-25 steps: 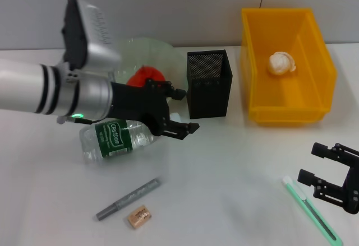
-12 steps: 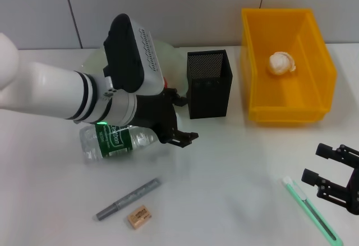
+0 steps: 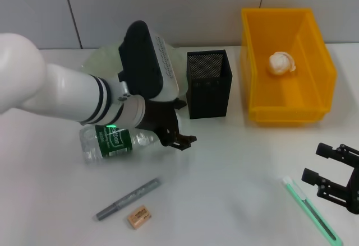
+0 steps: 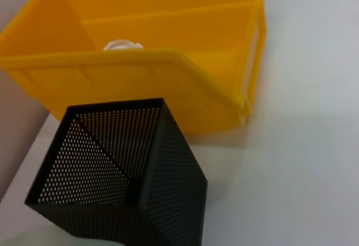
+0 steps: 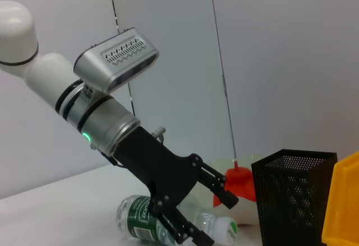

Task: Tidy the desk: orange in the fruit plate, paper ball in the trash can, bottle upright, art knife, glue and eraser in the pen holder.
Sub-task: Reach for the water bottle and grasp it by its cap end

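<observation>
Since the earlier frames, the left arm has been swung further over the fruit plate (image 3: 101, 60), so that the orange is now hidden in the head view, and the left tool (image 3: 175, 127) has been lowered closer to the neck of the bottle (image 3: 115, 140). Its fingers are held apart, with nothing between them, just beside the bottle's cap end; in the right wrist view the left tool (image 5: 216, 215) is seen spread open directly over the bottle (image 5: 168, 222), which is lying on its side on the white surface (image 3: 224, 179). The orange (image 5: 238, 185) is seen in that view behind the bottle, beside the black mesh pen holder (image 5: 293, 195).

The pen holder (image 3: 208, 83) is standing upright between the fruit plate and the yellow trash can (image 3: 287, 108), and it is shown empty in the left wrist view (image 4: 120, 173). A paper ball (image 3: 281, 63) is lying inside the trash can.

Near the front of the surface, a grey glue pen (image 3: 128, 199) is lying tilted, with the eraser (image 3: 138, 216) just beside it. The green art knife (image 3: 312, 210) is lying at the front right, close to the right tool (image 3: 328, 174), which is held above the surface there with its fingers apart and empty.
</observation>
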Available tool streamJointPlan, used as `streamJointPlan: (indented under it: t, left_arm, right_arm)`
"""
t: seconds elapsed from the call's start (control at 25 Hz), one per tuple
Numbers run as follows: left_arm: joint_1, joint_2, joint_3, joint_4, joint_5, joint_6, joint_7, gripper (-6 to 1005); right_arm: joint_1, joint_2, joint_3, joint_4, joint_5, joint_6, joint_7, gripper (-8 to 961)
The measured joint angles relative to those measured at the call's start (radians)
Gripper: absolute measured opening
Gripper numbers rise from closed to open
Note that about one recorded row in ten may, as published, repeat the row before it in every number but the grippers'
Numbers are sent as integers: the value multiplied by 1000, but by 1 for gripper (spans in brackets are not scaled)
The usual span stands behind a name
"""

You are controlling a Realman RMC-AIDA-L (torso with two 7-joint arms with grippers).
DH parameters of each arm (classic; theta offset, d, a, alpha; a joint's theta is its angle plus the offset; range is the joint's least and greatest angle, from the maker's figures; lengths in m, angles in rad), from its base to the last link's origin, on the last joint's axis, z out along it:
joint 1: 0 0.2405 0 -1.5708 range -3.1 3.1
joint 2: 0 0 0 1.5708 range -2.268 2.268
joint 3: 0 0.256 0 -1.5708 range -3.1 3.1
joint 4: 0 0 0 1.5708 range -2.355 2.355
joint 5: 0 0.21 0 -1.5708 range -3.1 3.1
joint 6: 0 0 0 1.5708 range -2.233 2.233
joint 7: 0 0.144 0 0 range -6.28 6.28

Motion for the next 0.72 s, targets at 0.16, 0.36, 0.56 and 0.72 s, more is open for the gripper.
streamJointPlan:
  t: [0.16,0.36,0.56,0.72]
  left_arm:
    - [0,0,31,5,28,-23,-36,814]
    - [0,0,59,5,41,-43,-60,814]
    - [-1,0,61,-1,42,-60,-60,814]
    - [-2,0,62,-4,42,-65,-60,814]
  right_arm:
    - [3,0,0,0,0,0,0,695]
    - [4,0,0,0,0,0,0,695]
    - [6,0,3,0,1,0,0,695]
    - [7,0,11,0,0,1,0,695]
